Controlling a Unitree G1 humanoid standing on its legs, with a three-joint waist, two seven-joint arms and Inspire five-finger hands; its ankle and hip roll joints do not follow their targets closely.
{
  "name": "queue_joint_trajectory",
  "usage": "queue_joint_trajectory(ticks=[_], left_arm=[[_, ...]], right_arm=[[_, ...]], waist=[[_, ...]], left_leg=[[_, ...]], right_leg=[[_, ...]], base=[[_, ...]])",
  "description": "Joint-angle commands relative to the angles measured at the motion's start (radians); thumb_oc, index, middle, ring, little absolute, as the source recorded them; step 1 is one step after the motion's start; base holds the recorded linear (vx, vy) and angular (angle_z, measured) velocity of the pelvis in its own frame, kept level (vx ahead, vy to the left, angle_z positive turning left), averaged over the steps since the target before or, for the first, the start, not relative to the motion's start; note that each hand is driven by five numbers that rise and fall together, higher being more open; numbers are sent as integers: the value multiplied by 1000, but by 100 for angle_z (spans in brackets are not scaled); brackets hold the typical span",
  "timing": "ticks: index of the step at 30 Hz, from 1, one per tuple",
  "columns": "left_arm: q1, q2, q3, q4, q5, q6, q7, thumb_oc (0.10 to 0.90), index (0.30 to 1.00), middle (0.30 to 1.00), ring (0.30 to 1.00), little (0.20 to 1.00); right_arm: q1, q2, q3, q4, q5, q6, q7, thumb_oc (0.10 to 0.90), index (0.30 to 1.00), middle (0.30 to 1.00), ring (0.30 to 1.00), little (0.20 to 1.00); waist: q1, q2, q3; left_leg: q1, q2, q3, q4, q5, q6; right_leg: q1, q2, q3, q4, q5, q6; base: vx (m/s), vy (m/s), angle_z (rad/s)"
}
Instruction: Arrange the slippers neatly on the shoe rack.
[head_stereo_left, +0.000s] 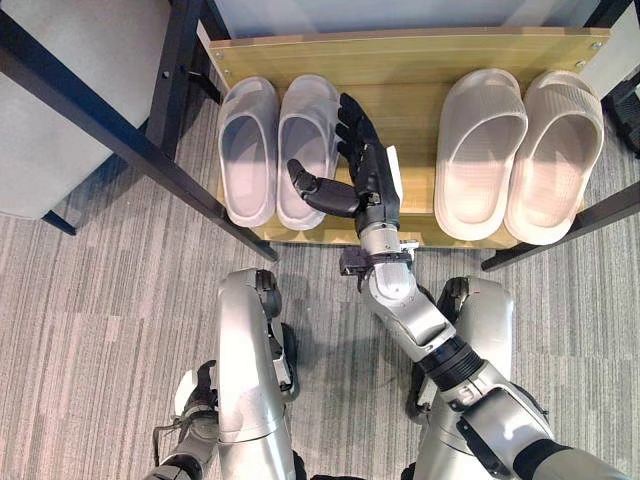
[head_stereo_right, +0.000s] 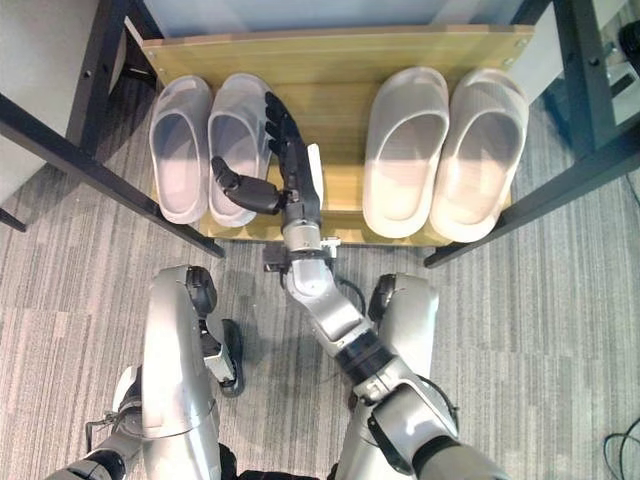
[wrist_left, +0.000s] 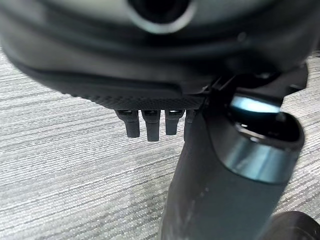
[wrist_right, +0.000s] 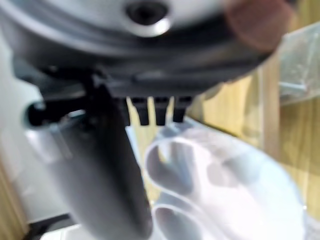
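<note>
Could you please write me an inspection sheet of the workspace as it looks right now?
Surface: wooden shoe rack shelf, low over grey carpet.
Job's things: pale lilac slipper pair side by side on the shelf's left part; beige slipper pair side by side on its right part, heels at the front edge.
Clutter: nothing seen.
Hands: right hand open over the shelf, fingers straight beside the inner lilac slipper, thumb over its heel end; left hand low by the carpet, holding nothing, fingers straight in the left wrist view.
Cables: thin wires by the left hand; a black cable on the carpet at the lower right of the right eye view.
Surroundings: black frame bars on both sides.
</note>
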Motion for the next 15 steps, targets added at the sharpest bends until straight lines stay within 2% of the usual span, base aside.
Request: queue_joint_trajectory(ticks=[1,6,11,15], left_arm=[[61,69,-64,37,-6,-13,35,800,900,900,900,900],[61,63,-64,41,-13,-15,33,800,900,900,900,900],[67,56,-52,43,-12,-13,36,800,900,900,900,900],[74,53,-32,32,21,-16,72,800,900,900,900,900]], right_arm=[[-174,48,40,-74,-28,-94,28,800,900,900,900,900],[-174,43,24,-62,-57,-90,3,800,900,900,900,900],[-136,23,-5,-100,-140,-81,-37,800,900,900,900,900],[-23,-5,-52,-267,-226,-113,-64,800,900,900,900,900]], waist=[[63,19,-31],[64,17,-31],[58,16,-31],[46,13,-31]], left_leg=[[56,-24,-3,1,-67,57],[56,-24,0,3,-68,56],[56,-25,1,5,-70,57],[56,-26,7,5,-67,59]], right_leg=[[-5,-30,11,-26,67,-131],[-5,-29,17,-23,68,-129],[-5,-27,19,-19,64,-131],[-5,-28,19,-18,61,-130]], base=[[0,0,0],[0,0,0],[0,0,0],[0,0,0]])
